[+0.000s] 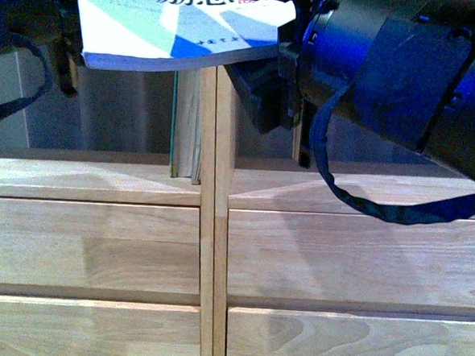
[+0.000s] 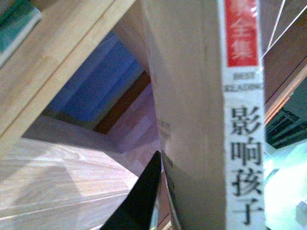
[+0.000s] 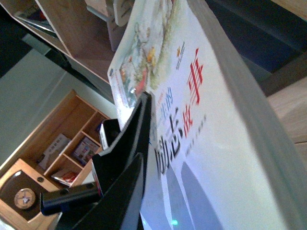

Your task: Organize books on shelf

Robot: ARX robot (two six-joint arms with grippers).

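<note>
Paperback (image 1: 178,25) is hanging flat in mid-air above the shelf (image 1: 96,250), w/ R gripper (image 3: 143,108) gripping it: one finger is pressing on the cover, its mate hidden under the book. L gripper (image 2: 156,194) is showing only one finger, lying against the page edge; grip can't be told. Teal book (image 1: 186,126) is standing upright below the fingers, just beside the divider (image 1: 215,144). Likely next: tipping the paperback upright, spine out, and sliding it in beside the teal book w/o knocking it.

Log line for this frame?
paperback: held flat above shelf divider | right gripper: shut on paperback | left gripper: grip unclear | teal-edged book: upright in compartment
</note>
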